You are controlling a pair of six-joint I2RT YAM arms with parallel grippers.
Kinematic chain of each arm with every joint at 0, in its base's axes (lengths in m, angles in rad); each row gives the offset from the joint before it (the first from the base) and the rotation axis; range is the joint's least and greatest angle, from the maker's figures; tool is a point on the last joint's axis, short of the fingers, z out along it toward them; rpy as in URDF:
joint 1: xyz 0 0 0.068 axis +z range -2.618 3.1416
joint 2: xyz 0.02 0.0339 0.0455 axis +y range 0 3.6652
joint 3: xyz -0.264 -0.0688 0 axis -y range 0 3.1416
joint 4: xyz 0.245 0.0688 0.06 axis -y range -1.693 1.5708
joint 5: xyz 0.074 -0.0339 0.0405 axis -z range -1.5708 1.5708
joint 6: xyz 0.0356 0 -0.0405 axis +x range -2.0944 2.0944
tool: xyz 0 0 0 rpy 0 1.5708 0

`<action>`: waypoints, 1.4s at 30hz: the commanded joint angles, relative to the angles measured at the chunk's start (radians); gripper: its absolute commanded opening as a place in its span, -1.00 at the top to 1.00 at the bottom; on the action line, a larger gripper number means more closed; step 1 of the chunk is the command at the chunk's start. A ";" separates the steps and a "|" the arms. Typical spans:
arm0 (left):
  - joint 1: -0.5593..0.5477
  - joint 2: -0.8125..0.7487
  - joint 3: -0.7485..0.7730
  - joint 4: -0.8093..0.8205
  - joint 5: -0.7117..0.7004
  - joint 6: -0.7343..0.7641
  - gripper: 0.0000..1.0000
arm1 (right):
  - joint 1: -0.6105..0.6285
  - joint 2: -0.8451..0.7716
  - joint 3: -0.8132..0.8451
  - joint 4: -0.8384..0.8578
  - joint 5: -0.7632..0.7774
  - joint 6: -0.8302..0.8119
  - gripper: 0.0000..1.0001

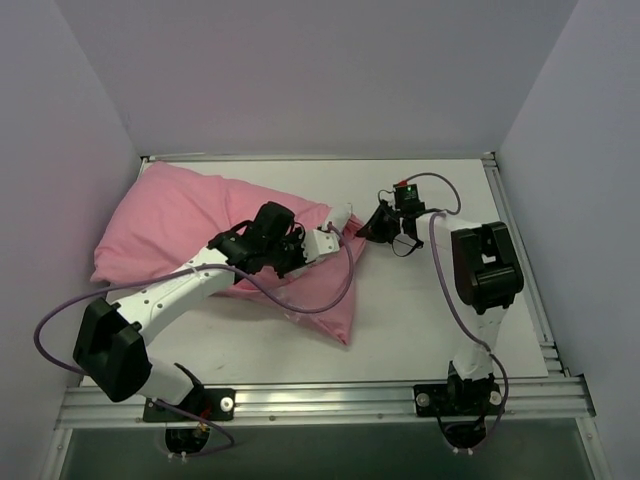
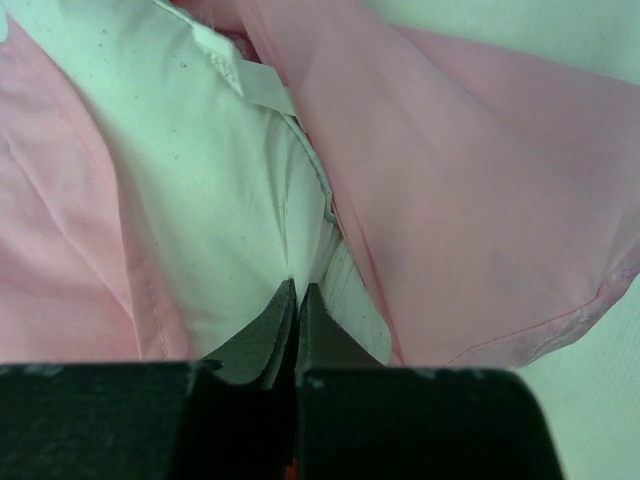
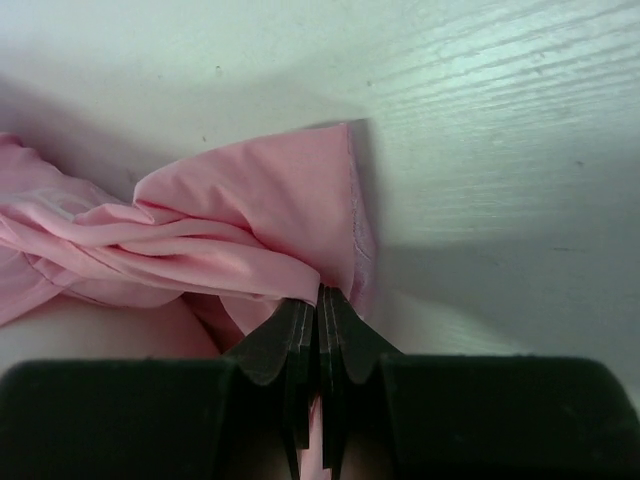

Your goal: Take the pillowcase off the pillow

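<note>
The pink pillowcase lies across the left half of the white table, stuffed and wrinkled. In the left wrist view its mouth gapes and the off-white pillow shows between the pink folds. My left gripper is shut on a pinch of that white pillow fabric; from above it sits at the case's right end. My right gripper is shut on the hemmed edge of the pillowcase, right beside the left one. Most of the pillow is hidden inside the case.
Pale walls close in the table on three sides. A metal rail with both arm bases runs along the near edge. Purple cables loop off each arm. Bare tabletop lies to the right of the case.
</note>
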 commanded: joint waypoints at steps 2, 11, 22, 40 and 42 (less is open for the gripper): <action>0.095 -0.049 0.073 -0.148 0.035 -0.148 0.95 | -0.037 0.030 0.022 0.083 0.189 -0.059 1.00; 0.112 0.172 0.395 -0.018 0.077 -0.362 0.95 | 0.027 -0.289 -0.169 0.213 0.054 -0.175 -0.18; 0.114 0.266 0.467 0.035 0.049 -0.434 0.95 | 0.245 -0.610 -0.265 0.116 0.195 -0.070 -0.40; 0.147 0.299 0.487 0.086 -0.156 -0.460 0.95 | 0.435 -0.497 -0.348 0.212 0.280 0.136 0.82; 0.170 0.321 0.533 0.103 -0.234 -0.460 0.95 | 0.477 -0.559 -0.395 0.166 0.298 0.135 0.88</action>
